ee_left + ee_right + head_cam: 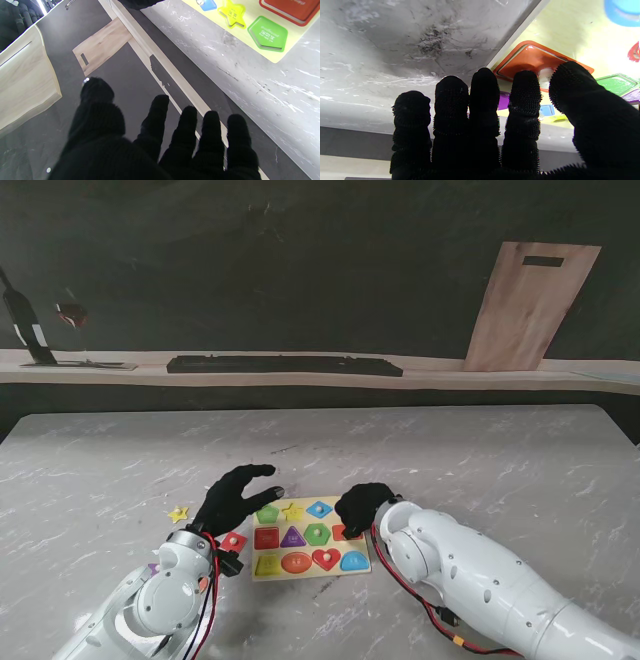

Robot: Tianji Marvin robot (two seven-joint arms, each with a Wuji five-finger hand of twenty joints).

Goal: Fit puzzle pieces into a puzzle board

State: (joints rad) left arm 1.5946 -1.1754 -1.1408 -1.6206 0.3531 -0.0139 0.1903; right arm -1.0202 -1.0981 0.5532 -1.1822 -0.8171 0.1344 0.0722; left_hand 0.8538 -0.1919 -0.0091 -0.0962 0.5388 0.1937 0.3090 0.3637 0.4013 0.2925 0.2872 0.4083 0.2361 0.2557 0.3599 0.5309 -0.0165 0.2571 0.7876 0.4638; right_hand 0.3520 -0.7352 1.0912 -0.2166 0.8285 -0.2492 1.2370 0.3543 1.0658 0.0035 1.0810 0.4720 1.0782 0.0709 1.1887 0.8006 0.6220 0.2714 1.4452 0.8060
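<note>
- The pale yellow rectangular puzzle board (308,571) lies flat on the grey marbled table (480,460), close to the table's near edge and about midway along it, between my two hands.
- The board's long axis runs left to right, roughly parallel to that near edge, with a slight skew.
- It holds coloured shape pieces in three rows. The far row shows a green pentagon piece (267,514), a yellow star piece (292,511) and a blue diamond piece (319,508).
- The middle row shows a red square piece (267,538), a purple triangle piece (293,537) and a green hexagon piece (317,533).
- The near row shows a yellow-green piece, an orange oval piece (297,562), a red heart piece (325,558) and a blue semicircle piece (353,560).
- My black-gloved left hand (233,495) hovers at the board's left edge, fingers spread, grasping nothing.
- My black-gloved right hand (364,505) is over the board's right edge, fingers side by side, tips at an orange-red piece (527,58). I cannot tell whether it grips that piece.
- A loose small yellow star (178,515) lies on the table left of my left hand.
- A small red piece (234,541) sits just beside the board's left edge, by my left wrist.
</note>
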